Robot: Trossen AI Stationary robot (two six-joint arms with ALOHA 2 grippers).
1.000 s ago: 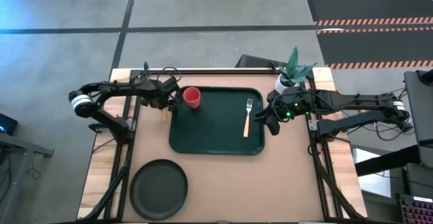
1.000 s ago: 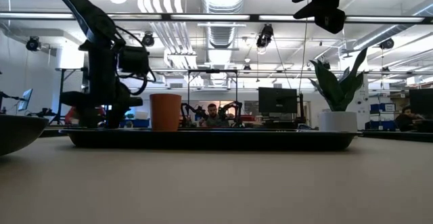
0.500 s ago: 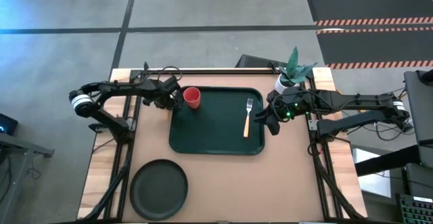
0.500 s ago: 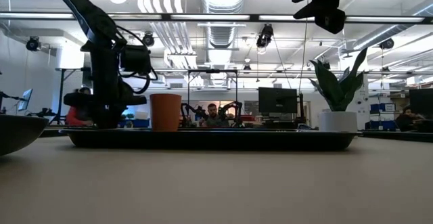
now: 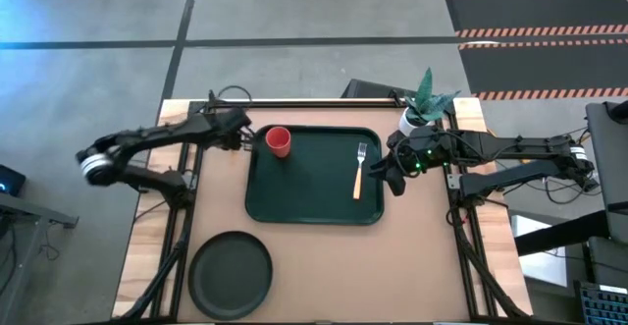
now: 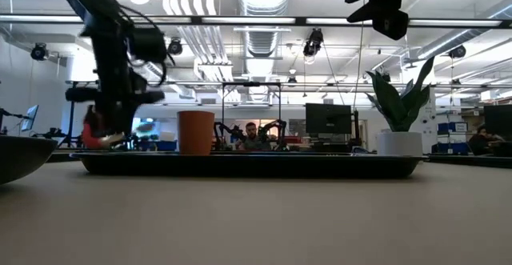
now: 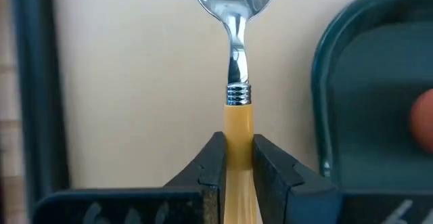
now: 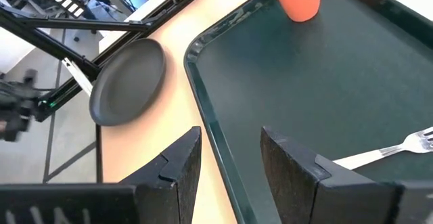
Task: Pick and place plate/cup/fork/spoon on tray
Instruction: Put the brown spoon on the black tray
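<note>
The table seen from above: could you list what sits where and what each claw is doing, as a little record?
tray: centre of table
cup: on tray, far left corner
fork: on tray, right side
plate: on table, near left corner, off tray
spoon: off tray, held by its orange handle
left claw: shut on spoon
right claw: open, over tray's right edge

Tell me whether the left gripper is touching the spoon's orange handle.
Touching. The left wrist view shows the left gripper with both dark fingers pressed against the sides of the spoon's orange handle, no gap on either side.
</note>
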